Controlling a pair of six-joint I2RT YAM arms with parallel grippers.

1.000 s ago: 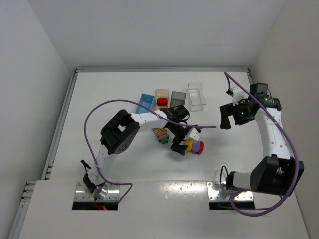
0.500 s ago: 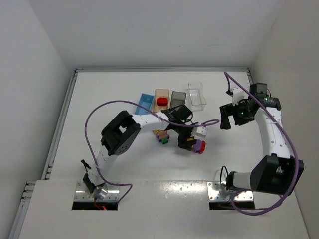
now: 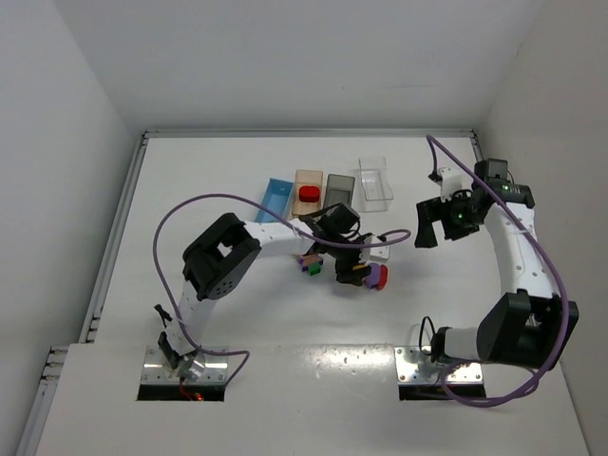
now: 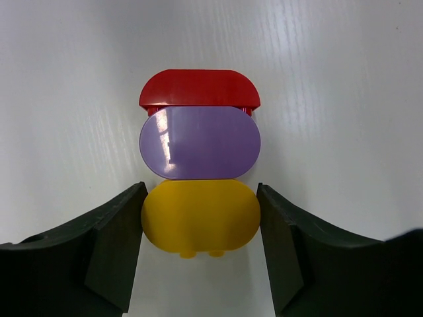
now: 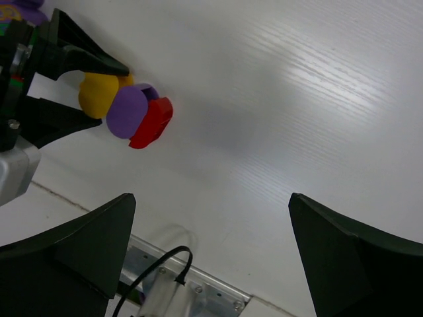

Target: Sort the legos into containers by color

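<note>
Three rounded legos lie in a touching row on the table: yellow, purple, red. My left gripper is down at the table and shut on the yellow one, a finger pressed against each of its sides. From above, the gripper covers the yellow lego, and the purple shows beside it. A striped stack lies just to the left. The containers stand in a row behind: light blue, pale orange holding a red lego, dark grey, clear. My right gripper hangs open above the table to the right, holding nothing.
The left arm's purple cable loops over the table's left half. The right wrist view shows the row of three legos at upper left and a metal base plate with a black cable near the table's edge.
My left gripper has shifted slightly over the yellow lego and closed from wide open onto it. The right arm has stayed where it was.
</note>
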